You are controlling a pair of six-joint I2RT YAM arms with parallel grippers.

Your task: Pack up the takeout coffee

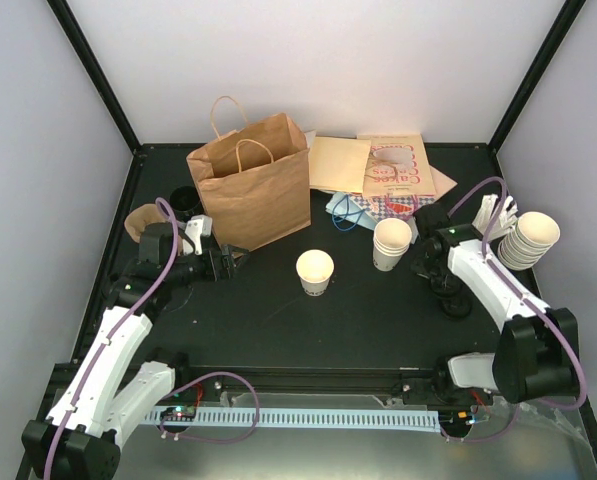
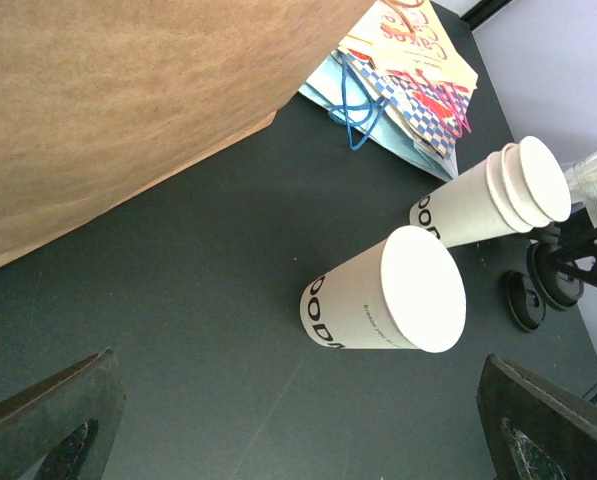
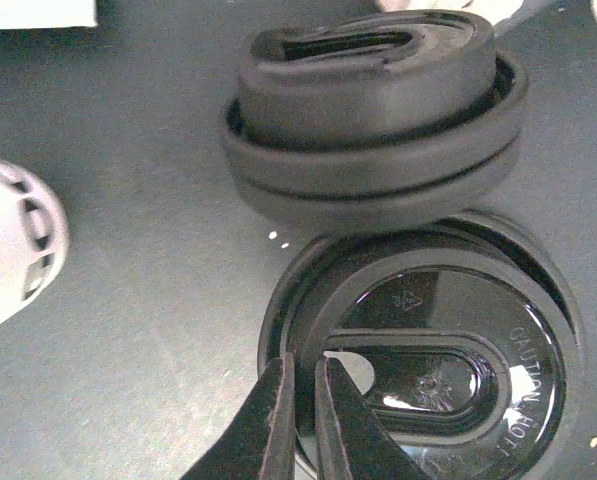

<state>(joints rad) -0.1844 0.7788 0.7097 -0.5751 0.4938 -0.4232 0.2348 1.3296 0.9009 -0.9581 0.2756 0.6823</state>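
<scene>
The takeout coffee cup (image 1: 315, 271) stands lidless in the middle of the black table; in the left wrist view it (image 2: 388, 295) is a cream cup with dark lettering. My left gripper (image 1: 233, 261) is open and empty, left of the cup and beside the brown paper bag (image 1: 250, 190), with its fingers (image 2: 53, 410) spread wide. My right gripper (image 1: 448, 290) is raised above the table right of the cup. In the right wrist view it (image 3: 304, 400) is shut on the rim of a black lid (image 3: 448, 340) held up off the table.
A stack of black lids (image 3: 378, 120) sits just beyond the held lid. A nested stack of cups (image 1: 392, 243) stands right of the single cup, another stack (image 1: 530, 240) at the right edge. Flat paper bags (image 1: 378, 165) lie at the back. The brown bag stands upright and open.
</scene>
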